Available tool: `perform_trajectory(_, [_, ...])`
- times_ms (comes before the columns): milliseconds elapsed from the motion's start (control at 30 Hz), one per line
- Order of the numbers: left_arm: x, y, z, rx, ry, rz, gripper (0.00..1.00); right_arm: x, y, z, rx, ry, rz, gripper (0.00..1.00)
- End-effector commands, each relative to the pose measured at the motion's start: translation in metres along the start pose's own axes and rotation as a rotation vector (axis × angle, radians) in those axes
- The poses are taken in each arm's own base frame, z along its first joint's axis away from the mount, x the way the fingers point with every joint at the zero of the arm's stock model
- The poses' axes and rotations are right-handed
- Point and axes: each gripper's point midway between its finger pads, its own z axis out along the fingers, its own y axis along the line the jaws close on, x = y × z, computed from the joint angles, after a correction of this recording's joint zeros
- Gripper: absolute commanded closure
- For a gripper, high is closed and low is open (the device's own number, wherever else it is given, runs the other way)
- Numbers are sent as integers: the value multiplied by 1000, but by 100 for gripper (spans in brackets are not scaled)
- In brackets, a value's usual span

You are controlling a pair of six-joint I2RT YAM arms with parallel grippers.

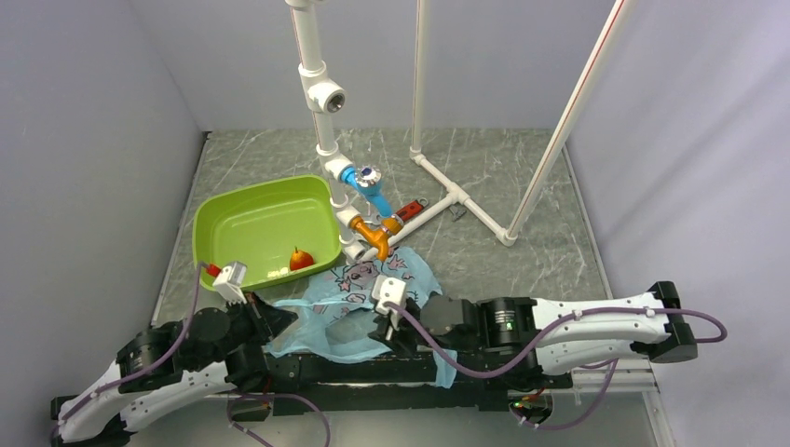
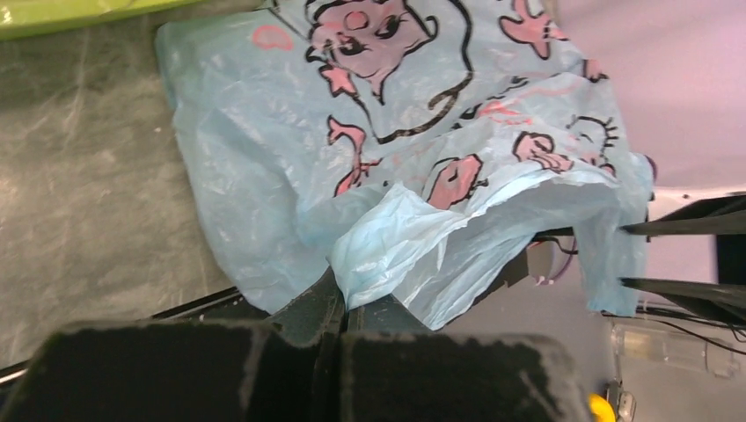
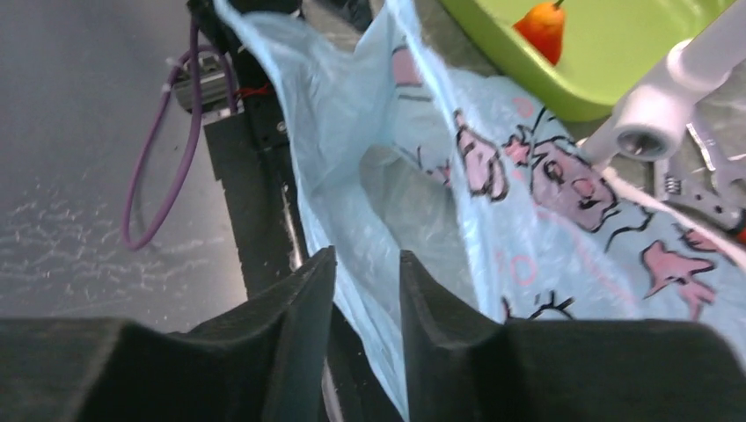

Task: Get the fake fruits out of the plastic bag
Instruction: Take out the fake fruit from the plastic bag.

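Observation:
The light-blue plastic bag (image 1: 349, 296) with pink-and-black prints lies crumpled at the near edge of the table, between my two grippers. My left gripper (image 1: 278, 321) is shut, and a fold of the bag's edge (image 2: 387, 255) is pinched at its fingertips (image 2: 345, 303). My right gripper (image 3: 368, 277) stands partly open at the bag's mouth, with the thin bag wall (image 3: 387, 176) running between its fingers. No fruit shows inside the bag. One orange-red fake fruit (image 1: 300, 260) lies in the lime-green tub (image 1: 251, 219), also seen in the right wrist view (image 3: 544, 26).
A white PVC pipe frame (image 1: 438, 172) with blue (image 1: 371, 186) and orange (image 1: 377, 233) fittings stands just behind the bag. A red-handled tool (image 1: 410, 209) lies by it. The black base rail (image 1: 373, 372) runs under the bag's near edge. Grey walls close both sides.

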Motion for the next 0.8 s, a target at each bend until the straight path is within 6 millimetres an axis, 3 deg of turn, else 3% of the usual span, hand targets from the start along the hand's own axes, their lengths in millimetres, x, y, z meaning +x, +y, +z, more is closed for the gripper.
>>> perform_trajectory(0, [-21, -36, -10, 185, -80, 16, 100, 13, 16, 1, -89, -54, 73, 67])
perform_trajectory(233, [-33, -60, -17, 243, -95, 56, 100, 59, -12, 43, 139, 47, 115, 73])
perform_trajectory(367, [-29, -75, -14, 273, -55, 98, 100, 69, -41, 65, 373, 32, 183, 77])
perform_trajectory(533, [-18, -82, -7, 285, 1, 127, 100, 72, -50, 96, 431, -8, 210, 76])
perform_trajectory(633, [-11, -83, -4, 294, 28, 141, 100, 70, -51, 112, 425, -12, 202, 70])
perform_trajectory(767, [-3, -78, 0, 276, 60, 157, 100, 76, -45, 133, 351, -76, 149, 51])
